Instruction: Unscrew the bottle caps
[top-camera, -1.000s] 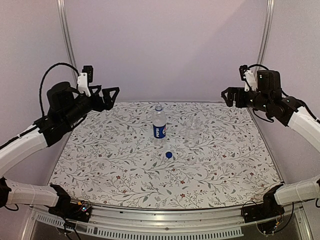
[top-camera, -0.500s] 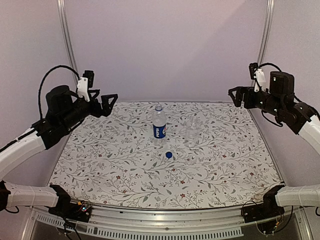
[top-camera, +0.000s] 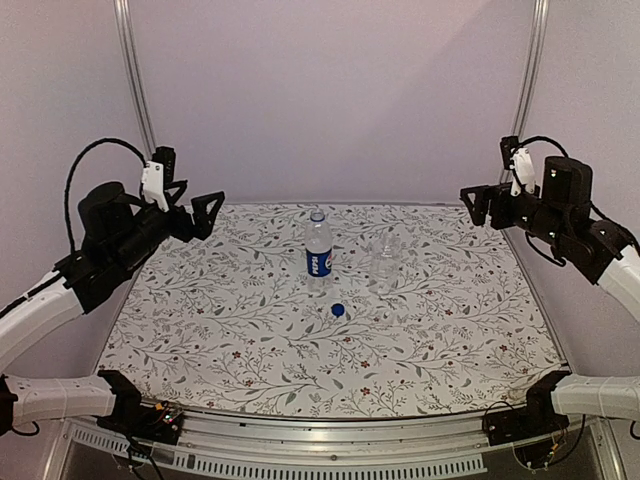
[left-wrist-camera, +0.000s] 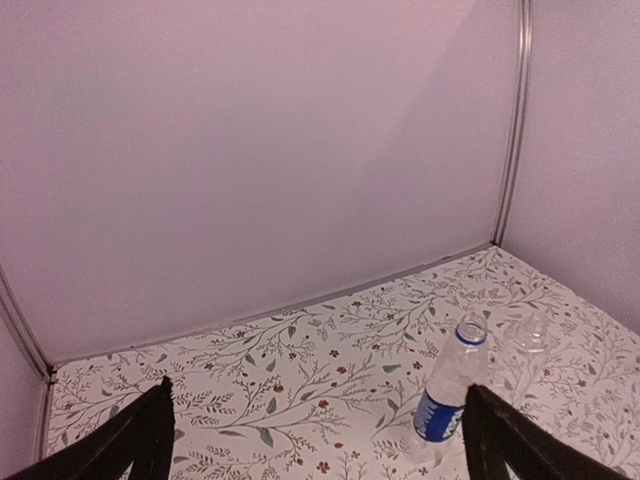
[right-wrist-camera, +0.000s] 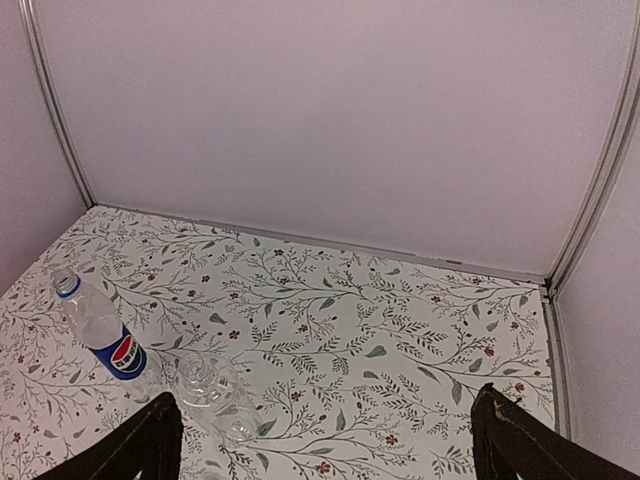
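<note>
A labelled bottle (top-camera: 318, 245) stood upright on the floral table (top-camera: 200, 340), apparently uncapped; the blue cap (top-camera: 338, 310) lay loose just in front of it, and the clear bottle (top-camera: 384, 262) stood just to its right, its pale cap impossible to make out. The left gripper (top-camera: 200, 210) and right gripper (top-camera: 478, 205) hung well away from that bottle on either side, jaws wide open and empty; the task looked done or nearly so.

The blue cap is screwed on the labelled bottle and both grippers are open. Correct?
No: the top external view shows the blue cap lying on the table near the labelled bottle. The left gripper and right gripper are open.
</note>
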